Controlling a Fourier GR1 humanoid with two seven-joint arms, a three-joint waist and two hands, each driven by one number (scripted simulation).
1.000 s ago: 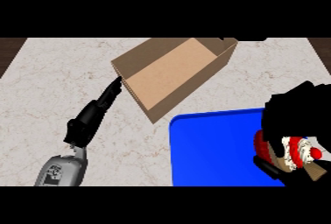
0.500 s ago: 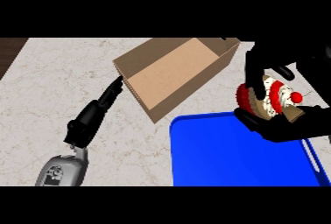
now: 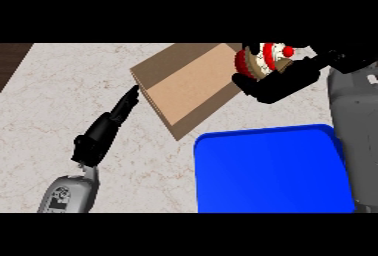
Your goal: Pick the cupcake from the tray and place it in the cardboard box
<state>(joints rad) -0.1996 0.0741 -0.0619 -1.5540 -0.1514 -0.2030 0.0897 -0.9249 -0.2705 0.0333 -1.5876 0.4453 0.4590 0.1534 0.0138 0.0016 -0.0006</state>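
While the right hand (image 3: 284, 82) curls its black fingers around the cupcake (image 3: 263, 57), it holds it at the far right edge of the cardboard box (image 3: 193, 85), near the top of the view. Red wrapper, pale frosting and a red cherry show above the fingers. Lying open on the pale marbled counter (image 3: 44, 115), the brown box shows its inner floor. Nearer and to the right sits the blue tray (image 3: 269, 170), just beside the box's near corner. At the left, the left hand (image 3: 111, 122) stretches straight, released, holding nothing, fingertips touching the box's left corner.
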